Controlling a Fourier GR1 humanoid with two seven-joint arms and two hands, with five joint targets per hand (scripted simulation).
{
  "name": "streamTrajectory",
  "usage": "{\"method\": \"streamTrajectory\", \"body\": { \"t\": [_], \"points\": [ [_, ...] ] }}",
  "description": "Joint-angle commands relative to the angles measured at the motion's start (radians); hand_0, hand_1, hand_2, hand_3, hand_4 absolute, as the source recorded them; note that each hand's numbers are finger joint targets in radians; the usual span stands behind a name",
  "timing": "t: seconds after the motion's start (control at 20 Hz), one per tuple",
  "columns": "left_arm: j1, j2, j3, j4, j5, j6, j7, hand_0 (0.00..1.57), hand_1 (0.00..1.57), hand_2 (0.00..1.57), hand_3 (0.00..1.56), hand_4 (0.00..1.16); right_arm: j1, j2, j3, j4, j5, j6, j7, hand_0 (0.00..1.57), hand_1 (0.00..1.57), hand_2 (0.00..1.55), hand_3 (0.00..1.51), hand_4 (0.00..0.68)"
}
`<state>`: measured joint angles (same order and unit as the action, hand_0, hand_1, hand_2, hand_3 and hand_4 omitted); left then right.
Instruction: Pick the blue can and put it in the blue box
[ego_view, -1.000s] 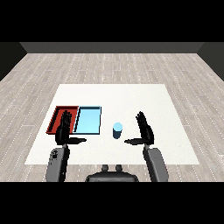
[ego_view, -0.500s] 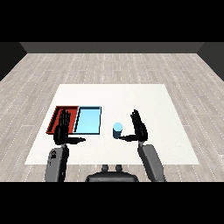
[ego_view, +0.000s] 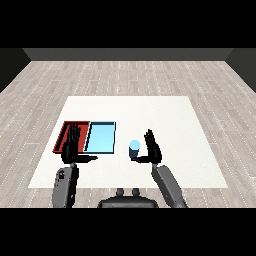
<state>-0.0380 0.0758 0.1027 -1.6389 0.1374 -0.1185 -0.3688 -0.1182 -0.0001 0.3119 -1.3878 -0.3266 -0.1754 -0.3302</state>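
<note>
Head view shows a white table on a grey plank floor, with 2 trays lying side by side on its left half. Red tray lies at the far left; light blue tray lies directly to its right, the 2 touching along their long edges. Blue can stands upright on the table, to the right of the light blue tray and apart from it, outside both trays. Right hand is just beside the can on its right side, fingers straight and pointing up and away, thumb reaching toward the can's lower part. The fingers are not wrapped round the can; whether the thumb touches it cannot be determined. The can's top face is visible and pale. Left hand is held over the near end of the red tray, fingers extended and spread, thumb pointing right toward the light blue tray's near corner; it holds nothing. Both grey forearms enter from the lower corners of the view, the left one nearly vertical, the right one slanting up and to the left toward the can. The light blue tray holds no object.
</note>
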Motion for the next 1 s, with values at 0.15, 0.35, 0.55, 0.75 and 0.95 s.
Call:
{"method": "streamTrajectory", "body": {
  "t": [0.15, 0.35, 0.55, 0.75, 0.95],
  "points": [
    [0.090, -0.026, -0.034, -0.033, -0.017, -0.020, -0.049, 0.00, 0.00, 0.00, 0.00, 0.00, -0.011, 0.000, -0.003, 0.080, -0.069, 0.026, -0.045, 0.00, 0.00, 0.00, 0.00, 0.000],
    [-0.026, 0.028, 0.035, 0.002, 0.029, -0.017, 0.041, 0.00, 0.00, 0.00, 0.00, 0.00, -0.072, 0.000, 0.056, 0.199, -0.120, -0.012, -0.134, 0.00, 0.00, 0.00, 0.00, 0.000],
    [0.041, -0.021, -0.016, -0.023, -0.015, 0.006, -0.003, 0.00, 0.00, 0.00, 0.00, 0.00, -0.113, 0.000, 0.044, 0.208, -0.136, -0.009, -0.095, 0.00, 0.00, 0.00, 0.00, 0.000],
    [0.061, -0.032, -0.028, -0.052, -0.017, 0.012, 0.008, 0.00, 0.00, 0.00, 0.00, 0.00, -0.155, 0.000, 0.158, 0.284, -0.227, -0.100, -0.177, 0.00, 0.00, 0.00, 0.00, 0.000],
    [0.074, -0.037, -0.025, -0.044, 0.001, -0.004, -0.014, 0.00, 0.00, 0.00, 0.00, 0.00, -0.177, 0.000, 0.111, 0.302, -0.223, -0.060, -0.111, 0.00, 0.00, 0.00, 0.00, 0.000]
  ]
}}
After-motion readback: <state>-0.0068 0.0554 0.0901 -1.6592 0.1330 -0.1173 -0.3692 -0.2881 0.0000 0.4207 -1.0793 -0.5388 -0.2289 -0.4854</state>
